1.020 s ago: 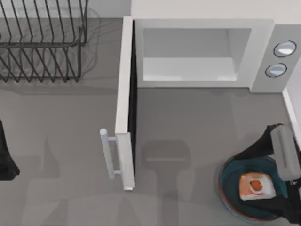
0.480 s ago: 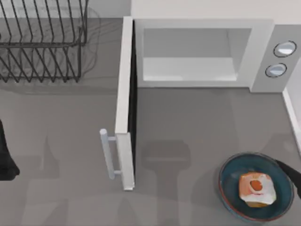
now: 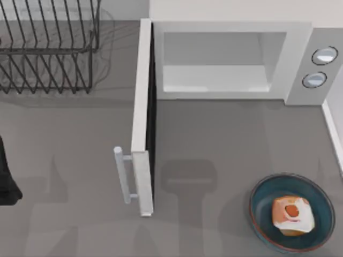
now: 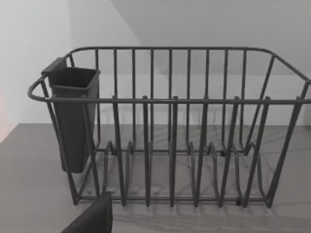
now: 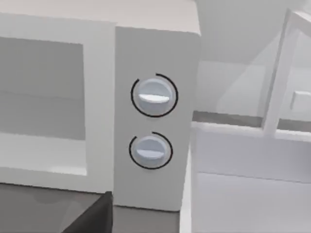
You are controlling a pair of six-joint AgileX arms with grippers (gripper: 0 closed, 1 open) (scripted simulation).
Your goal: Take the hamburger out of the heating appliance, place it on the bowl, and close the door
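Note:
The hamburger (image 3: 292, 214) lies in the dark teal bowl (image 3: 266, 196) at the table's front right, with nothing touching it. At the back stands the white heating appliance (image 3: 298, 59), and its grey cavity (image 3: 214, 64) holds nothing. Its door (image 3: 140, 107) is swung wide open toward the front, the bar handle (image 3: 124, 174) facing left. My left arm (image 3: 6, 182) is parked at the left edge. A dark part of my right gripper (image 5: 92, 218) sits low in the right wrist view, facing the appliance's two knobs (image 5: 154, 95).
A black wire dish rack (image 3: 48, 48) stands at the back left; the left wrist view faces this rack (image 4: 170, 126) and its dark cutlery cup (image 4: 73, 116). A white ledge (image 3: 332, 128) runs along the right side.
My right arm has pulled back from over the bowl and left the top view at the right. The hamburger stays in the bowl. Door and left arm are unmoved.

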